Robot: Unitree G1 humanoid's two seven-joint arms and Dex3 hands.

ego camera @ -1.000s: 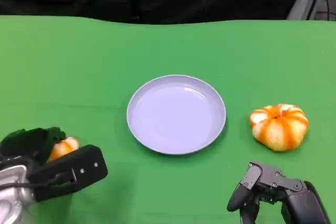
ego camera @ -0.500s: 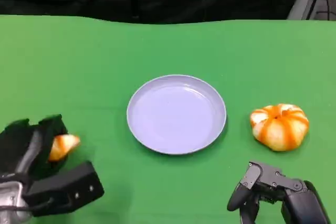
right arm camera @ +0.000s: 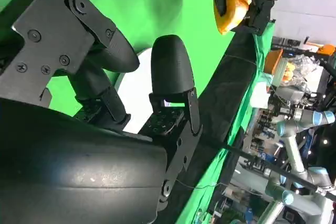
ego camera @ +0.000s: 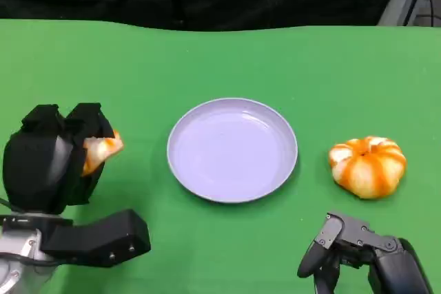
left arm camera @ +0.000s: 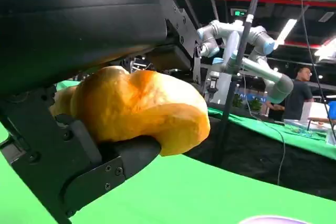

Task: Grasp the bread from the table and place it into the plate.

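The table point(ego camera: 220, 60) was covered in a bright green cloth, with a dark curtain behind it. A round, pale purple plate point(ego camera: 232, 149) sat in the middle with nothing in it. The left hand point(ego camera: 58, 156) was up off the cloth, to the left of the plate, and its black fingers point(left arm camera: 110, 163) were wrapped around a piece of bread point(left arm camera: 139, 108). The bread was golden and orange, and one end poked out toward the plate. The hand seemed to hold it from above and below so it would not slip on the way over. The lift looked done, so the next job was probably to carry the bread sideways until it was over the plate, then let go. A second bread point(ego camera: 367, 165), round like a little pumpkin, lay on the cloth to the right of the plate, well apart from it. The right hand point(ego camera: 358, 253) waited up off the cloth, near that one, holding nothing. Its fingers looked a bit curled, but I could not tell for sure whether they were spread or closed.
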